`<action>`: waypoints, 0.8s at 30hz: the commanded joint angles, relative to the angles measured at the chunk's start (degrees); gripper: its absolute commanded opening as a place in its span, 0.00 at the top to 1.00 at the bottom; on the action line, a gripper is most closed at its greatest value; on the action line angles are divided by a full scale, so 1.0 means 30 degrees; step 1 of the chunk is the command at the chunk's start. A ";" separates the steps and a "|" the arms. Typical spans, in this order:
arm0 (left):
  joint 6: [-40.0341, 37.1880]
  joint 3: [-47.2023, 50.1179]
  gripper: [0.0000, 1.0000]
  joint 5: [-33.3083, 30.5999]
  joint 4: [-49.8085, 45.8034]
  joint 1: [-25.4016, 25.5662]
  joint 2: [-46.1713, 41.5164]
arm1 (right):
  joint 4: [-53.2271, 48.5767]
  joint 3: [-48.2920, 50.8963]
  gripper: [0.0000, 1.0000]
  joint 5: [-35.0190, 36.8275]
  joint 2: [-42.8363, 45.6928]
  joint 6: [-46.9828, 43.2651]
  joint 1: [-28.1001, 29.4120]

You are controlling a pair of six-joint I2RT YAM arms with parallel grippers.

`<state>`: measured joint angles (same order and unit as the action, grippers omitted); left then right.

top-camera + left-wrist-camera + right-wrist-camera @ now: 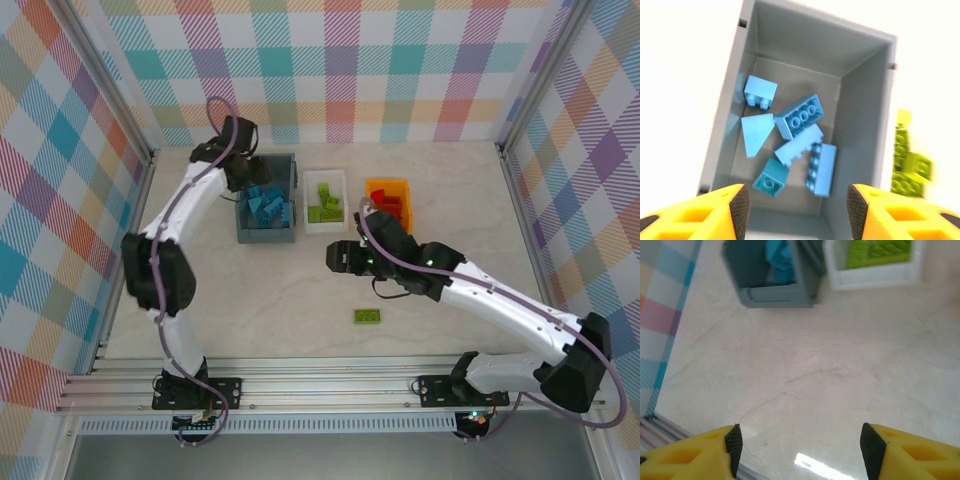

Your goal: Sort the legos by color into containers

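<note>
Marbled table (pixel 280 300), left gripper (pixel 796 210) and right gripper (pixel 797 450) agape, empty; orange bin (pixel 404 186) partly behind right arm (pixel 500 300).

My left arm (pixel 185 205) stretched far forward, left gripper (pixel 797 200) fingers spread, nothing held. My right arm (pixel 500 300) angled inward, right gripper (pixel 797 442) fingers spread, nothing held.

Three bins stand on the table (pixel 280 300): a grey bin (pixel 265 236), a white bin (pixel 325 229) and an orange bin (pixel 388 182). Six blue bricks (pixel 801 116) lie in the grey bin. One green brick (pixel 367 317) lies alone on the table. The green pile (pixel 326 203) in the white bin and the red pile (pixel 392 205) in the orange bin are too clumped to count.
</note>
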<state>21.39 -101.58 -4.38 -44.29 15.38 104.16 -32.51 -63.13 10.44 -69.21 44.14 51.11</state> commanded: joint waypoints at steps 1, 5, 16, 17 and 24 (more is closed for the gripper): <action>0.0180 0.3463 0.43 0.0957 0.1671 0.1238 -0.5079 | -0.4923 0.0784 0.35 0.1634 0.0050 0.5332 0.0323; -0.0008 0.8811 0.40 0.1864 0.3955 0.4629 -1.0526 | -0.6244 0.1673 0.33 0.0791 -0.0837 1.1139 0.1253; 0.1364 1.7642 0.35 0.0212 0.6378 1.4106 -1.9575 | -0.4408 0.1714 0.20 -0.1531 -0.4989 2.1105 0.1182; 0.1542 1.7835 0.35 0.0159 0.6207 1.4324 -1.9892 | -0.4128 0.1870 0.20 -0.1725 -0.5186 2.1429 0.1060; 0.1894 1.8048 0.35 -0.0425 0.5225 1.5210 -2.0570 | -0.1985 0.3583 0.18 -0.3157 -0.5706 2.3489 -0.0049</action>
<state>26.06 -47.81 -3.86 -28.36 59.99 42.61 -40.49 -53.39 3.40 -85.93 109.32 51.99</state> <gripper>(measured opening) 0.651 0.820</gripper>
